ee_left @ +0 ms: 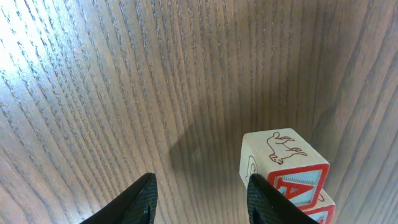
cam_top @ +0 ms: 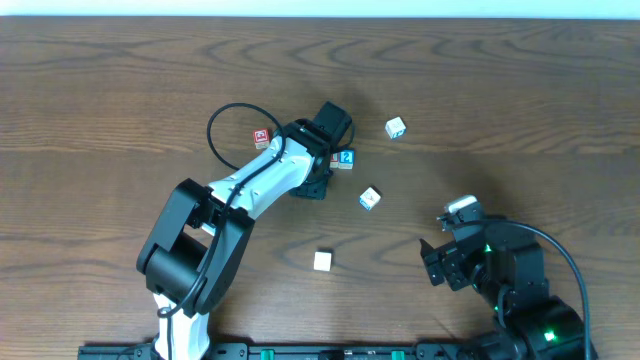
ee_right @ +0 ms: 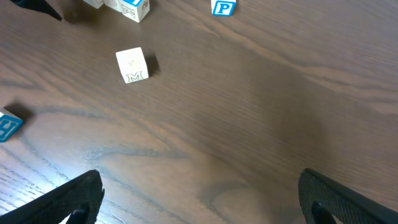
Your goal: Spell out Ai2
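- The left gripper (ee_left: 202,182) hangs low over the wood-grain table (ee_left: 93,74). Its two fingers stand apart with only bare tabletop in the gap and nothing held.
- The A block (ee_left: 287,169) has a red-framed letter on its side and an animal outline on top. In the left wrist view it stands just past the tip of the right-hand finger, outside the gap. Whether finger and block touch cannot be told.
- A second red-edged block (ee_left: 324,210) shows only a corner, pressed against the A block on the near side, beside the right-hand finger.
- From overhead, a red-faced block (cam_top: 262,138) lies left of the left arm's fingers. A blue-faced block (cam_top: 346,158) sits just beside them.
- The right gripper (ee_right: 200,177) is spread wide, fingers far apart and gripping nothing, with bare table between them.
- A blue-lettered block (ee_right: 7,124) is cut off by the frame edge, outside the right gripper's left-hand finger.
- Three blocks (ee_right: 127,7) in a row sit far ahead of that same finger, half out of the picture.
- The M block (ee_right: 132,65), pale with a dark letter, stands ahead of the left-hand finger, well apart from it.
- The P block (ee_right: 224,7), blue-framed, lies far ahead of the gap between the fingers.
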